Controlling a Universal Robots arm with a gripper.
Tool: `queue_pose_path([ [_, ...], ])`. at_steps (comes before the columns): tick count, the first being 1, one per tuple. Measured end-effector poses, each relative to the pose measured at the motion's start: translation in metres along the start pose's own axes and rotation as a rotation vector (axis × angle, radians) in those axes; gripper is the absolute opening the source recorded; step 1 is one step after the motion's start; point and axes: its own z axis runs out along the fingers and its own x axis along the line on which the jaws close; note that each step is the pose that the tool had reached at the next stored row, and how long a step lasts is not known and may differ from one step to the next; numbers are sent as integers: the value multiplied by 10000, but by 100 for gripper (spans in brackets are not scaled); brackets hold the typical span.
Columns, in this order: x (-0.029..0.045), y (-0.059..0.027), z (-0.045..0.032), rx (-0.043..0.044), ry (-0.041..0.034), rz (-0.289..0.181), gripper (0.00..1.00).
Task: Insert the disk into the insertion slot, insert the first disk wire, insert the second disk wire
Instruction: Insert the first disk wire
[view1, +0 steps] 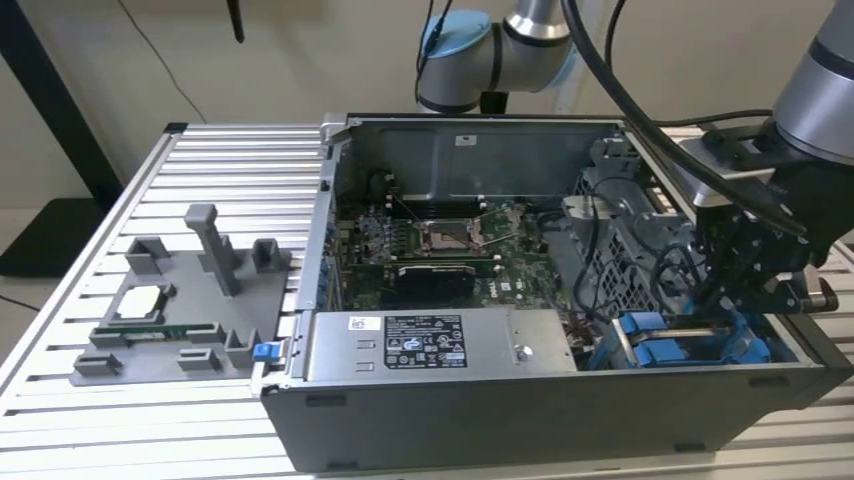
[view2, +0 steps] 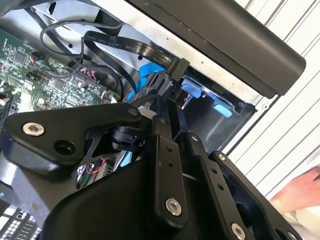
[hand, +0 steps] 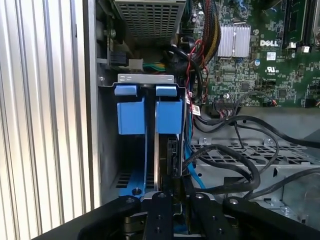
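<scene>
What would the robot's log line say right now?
tool: down at insertion slot | blue rails: beside tool | black cables: nearby

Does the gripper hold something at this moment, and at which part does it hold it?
It cannot be told. The gripper is down at the insertion slot, close to a black cable connector, but the place of contact is hidden.

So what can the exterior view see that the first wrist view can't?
The exterior view takes in the whole computer case, the robot arm above it, and a grey parts tray at the exterior view's left. The first wrist view looks close inside: a silver heat sink, coloured wires and looping black cables. Both show the insertion slot with its blue rails, the green circuit board and the gripper at the slot.
</scene>
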Motion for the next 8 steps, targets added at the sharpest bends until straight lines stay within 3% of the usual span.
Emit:
queue_pose_path([
  [8,3,1,82,1,-24,-2,0],
])
